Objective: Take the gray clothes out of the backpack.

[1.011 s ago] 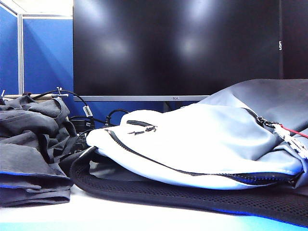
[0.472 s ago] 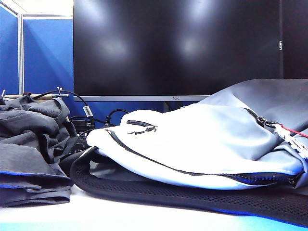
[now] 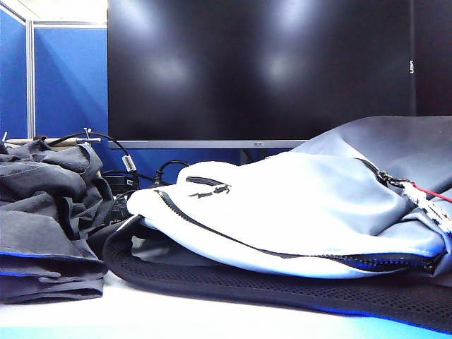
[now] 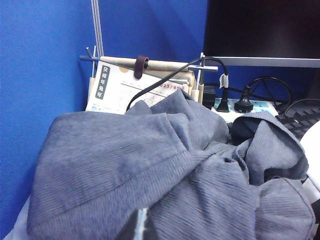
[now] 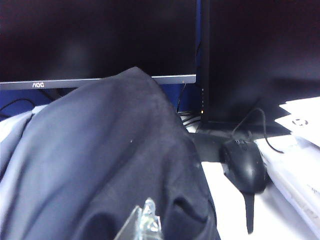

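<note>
Looks pretty much wrapped up: soft, ribbed mid-gray knit clothes point(image 3: 46, 212) heaped in rumpled folds on the white tabletop point(image 3: 176, 314), outside and left of the big pale, smooth-fabric backpack point(image 3: 296, 212), just about touching its black mesh padding point(image 3: 268, 286). Backpack lying on its side, long axis running left-right across the exterior view, black zipper point(image 3: 212, 229) curving along it. From the left wrist camera, same gray heap point(image 4: 165, 175) directly in front of and below the left gripper point(image 4: 141, 225), so left arm clearly nearer. Only a sliver of fingertips visible there, pressed together, holding nothing. Right gripper point(image 5: 145, 220) likewise closed and empty, clear tips hovering over the backpack's darker gray panel point(image 5: 110, 160).
</note>
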